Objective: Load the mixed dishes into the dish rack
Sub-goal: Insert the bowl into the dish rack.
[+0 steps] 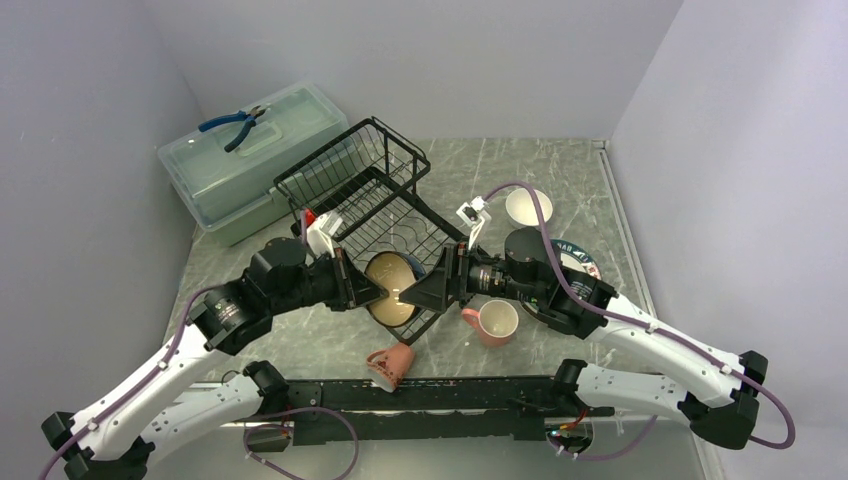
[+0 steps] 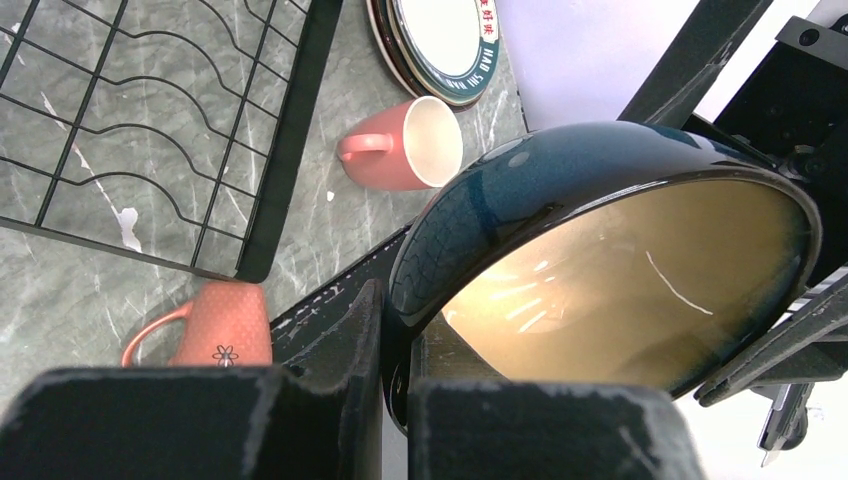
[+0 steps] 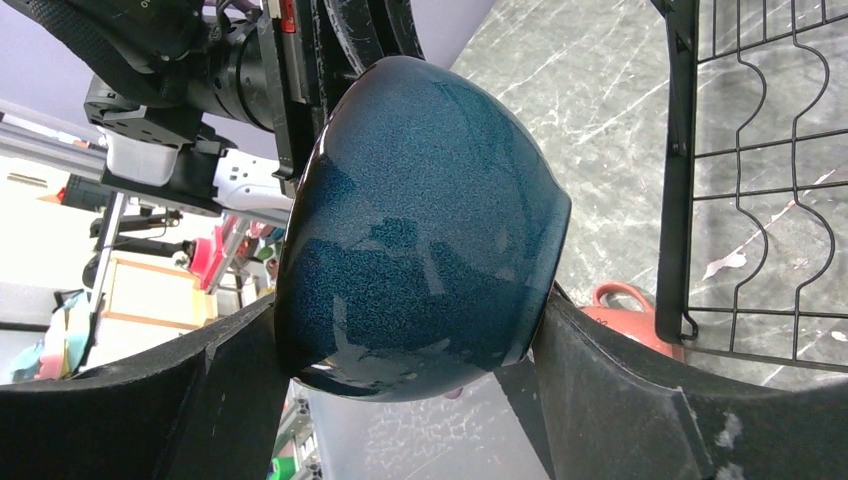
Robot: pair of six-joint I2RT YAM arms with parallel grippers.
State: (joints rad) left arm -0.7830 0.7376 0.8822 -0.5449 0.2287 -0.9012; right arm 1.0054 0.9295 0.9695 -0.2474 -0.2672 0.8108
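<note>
A glossy teal bowl [image 1: 392,288] with a cream inside hangs on its side between the two arms, over the near corner of the black wire dish rack [image 1: 370,190]. My left gripper [image 2: 400,300] is shut on the bowl's rim [image 2: 600,260], one finger inside and one outside. My right gripper [image 3: 410,310] spans the bowl's round outside [image 3: 420,210], both fingers against its sides. A pink mug [image 1: 492,322] stands upright on the table right of the rack. A salmon dotted mug [image 1: 392,363] lies near the front. The lettered plate [image 1: 578,258] sits partly under the right arm.
A small white bowl [image 1: 527,207] stands behind the right arm. The pale green lidded box [image 1: 250,160] with blue pliers [image 1: 235,125] on it is at the back left. Walls close in left and right. The rack's wire floor [image 2: 150,120] shows nothing on it.
</note>
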